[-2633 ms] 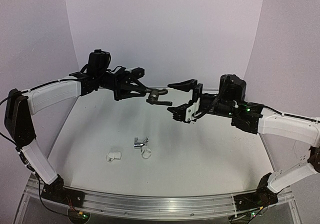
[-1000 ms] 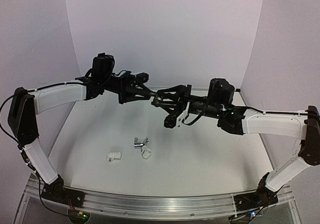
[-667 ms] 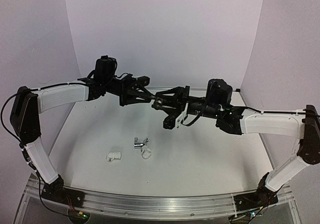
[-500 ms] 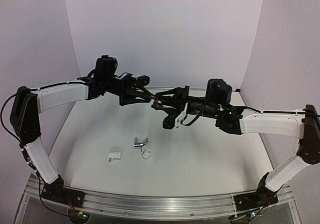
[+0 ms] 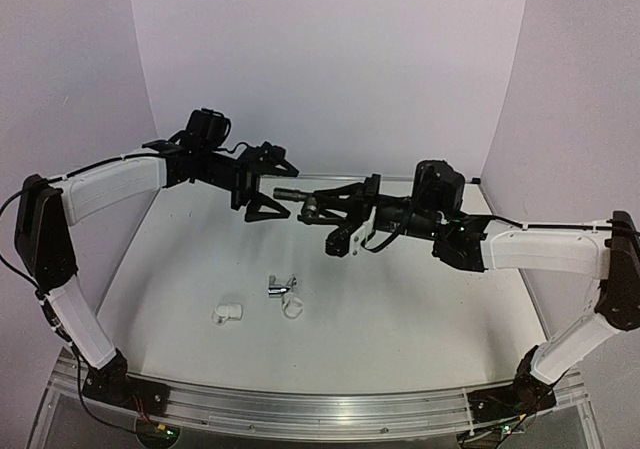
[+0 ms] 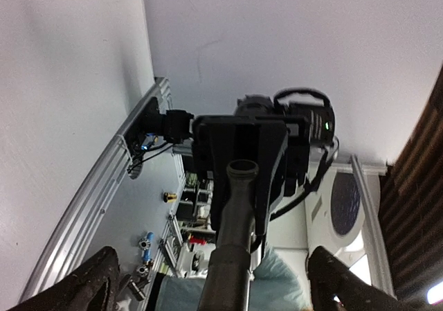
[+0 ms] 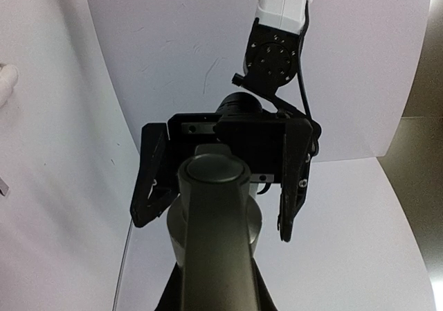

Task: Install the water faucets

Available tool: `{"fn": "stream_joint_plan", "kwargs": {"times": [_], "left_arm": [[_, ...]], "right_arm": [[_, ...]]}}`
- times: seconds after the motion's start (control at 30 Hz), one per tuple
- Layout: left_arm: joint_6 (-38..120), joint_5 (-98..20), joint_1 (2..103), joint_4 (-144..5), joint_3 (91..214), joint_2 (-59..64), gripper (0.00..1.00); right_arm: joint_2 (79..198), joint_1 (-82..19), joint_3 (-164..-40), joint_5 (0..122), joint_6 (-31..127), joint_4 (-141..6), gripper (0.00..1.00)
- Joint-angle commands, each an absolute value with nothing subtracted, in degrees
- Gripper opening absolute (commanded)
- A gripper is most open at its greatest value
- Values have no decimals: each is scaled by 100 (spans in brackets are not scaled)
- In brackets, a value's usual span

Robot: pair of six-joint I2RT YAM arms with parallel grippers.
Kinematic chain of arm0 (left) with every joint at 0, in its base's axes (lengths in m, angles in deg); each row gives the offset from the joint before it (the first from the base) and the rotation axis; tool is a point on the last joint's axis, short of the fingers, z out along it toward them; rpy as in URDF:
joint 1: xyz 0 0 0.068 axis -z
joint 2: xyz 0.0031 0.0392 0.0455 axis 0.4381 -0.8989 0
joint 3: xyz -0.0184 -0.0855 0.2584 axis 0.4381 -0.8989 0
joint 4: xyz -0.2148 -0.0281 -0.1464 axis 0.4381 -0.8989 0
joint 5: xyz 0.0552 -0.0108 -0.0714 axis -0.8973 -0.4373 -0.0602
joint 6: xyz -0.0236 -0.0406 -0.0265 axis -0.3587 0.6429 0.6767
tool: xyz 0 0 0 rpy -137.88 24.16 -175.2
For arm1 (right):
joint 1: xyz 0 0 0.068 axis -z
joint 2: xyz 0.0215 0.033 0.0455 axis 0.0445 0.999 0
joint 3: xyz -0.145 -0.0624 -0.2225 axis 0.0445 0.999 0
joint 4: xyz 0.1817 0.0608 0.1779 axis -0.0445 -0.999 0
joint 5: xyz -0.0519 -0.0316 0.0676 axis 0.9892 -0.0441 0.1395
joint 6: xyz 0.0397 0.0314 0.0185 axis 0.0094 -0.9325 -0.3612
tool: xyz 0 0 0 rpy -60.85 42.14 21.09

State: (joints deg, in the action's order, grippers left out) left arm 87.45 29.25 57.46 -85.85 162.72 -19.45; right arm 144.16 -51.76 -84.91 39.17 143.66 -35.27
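The matte black water faucet (image 5: 297, 198) hangs in mid-air above the table's far middle, with my right gripper (image 5: 326, 210) shut on it. My left gripper (image 5: 264, 185) stands open just left of the faucet's free end, one finger above and one below, not touching it. In the left wrist view the black faucet (image 6: 234, 238) runs up the centre between my spread fingertips (image 6: 98, 282). Seen from the right wrist, the black faucet (image 7: 215, 235) fills the foreground, gripped at the bottom edge by my right gripper (image 7: 214, 298). A chrome water faucet (image 5: 280, 287) lies on the table.
A white elbow fitting (image 5: 228, 314) and a small white ring (image 5: 293, 309) lie on the white table (image 5: 420, 309) beside the chrome faucet, towards the front left. White walls enclose the back and sides. The aluminium rail (image 5: 320, 409) with both arm bases runs along the near edge.
My left gripper has let go of the black faucet, opened wide and drawn back a little to the left. My right gripper has shut on the faucet and now carries it alone.
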Motion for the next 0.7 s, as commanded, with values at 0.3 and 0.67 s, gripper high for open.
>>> {"fn": "stream_joint_plan", "kwargs": {"times": [0.3,0.67], "left_arm": [[4775,-2219,5462,-12933,16025,-31,100],[2956,-3197,5484,-13496,14855,1049,100]], "right_arm": [[13118,-5195,-7621,4998,12928,-3449,0],[12218,-5200,-6922,5275,12477,-4054,0]]}}
